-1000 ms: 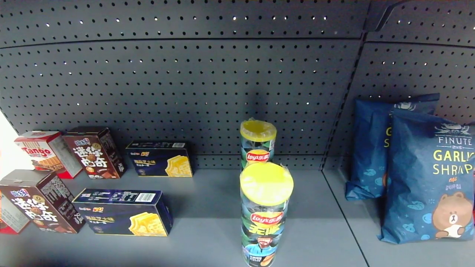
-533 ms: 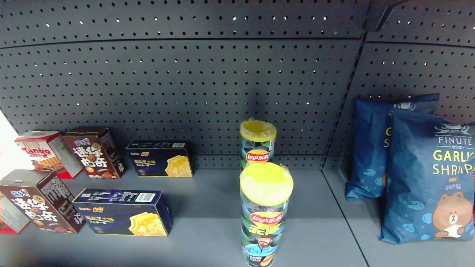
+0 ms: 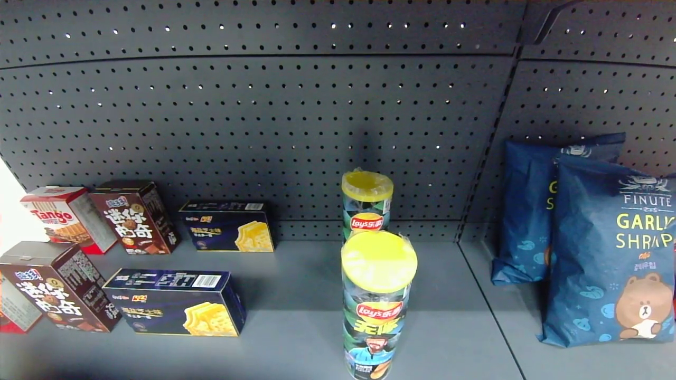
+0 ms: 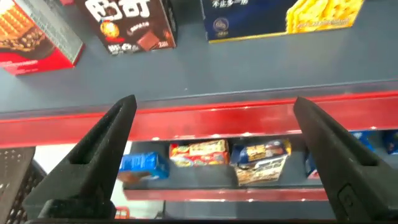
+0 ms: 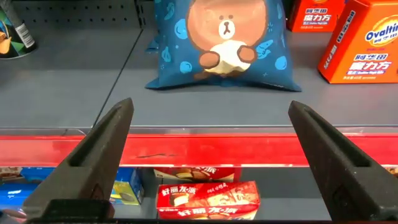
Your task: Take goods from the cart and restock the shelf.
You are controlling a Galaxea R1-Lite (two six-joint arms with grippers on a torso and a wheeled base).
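Observation:
Two yellow-lidded chip cans stand in line on the grey shelf point(image 3: 296, 295), one at the front point(image 3: 377, 306) and one behind it point(image 3: 367, 206). Snack boxes lie to the left: two dark blue point(image 3: 177, 303), brown point(image 3: 134, 216) and red point(image 3: 66, 217). Blue shrimp-snack bags point(image 3: 607, 248) stand in the right bay. My left gripper point(image 4: 212, 102) is open and holds nothing, hanging in front of the shelf's red front strip point(image 4: 211, 118), below the brown box point(image 4: 130, 22). My right gripper point(image 5: 210, 104) is open too, facing the bear-printed bag point(image 5: 224, 43) across the red strip point(image 5: 211, 149).
Orange boxes point(image 5: 367, 40) stand beside the bear bag. A lower shelf holds more packets point(image 4: 230, 158) and a red packet point(image 5: 208, 196). A perforated back panel point(image 3: 264, 132) closes the shelf. Bare shelf floor lies between the boxes and the cans.

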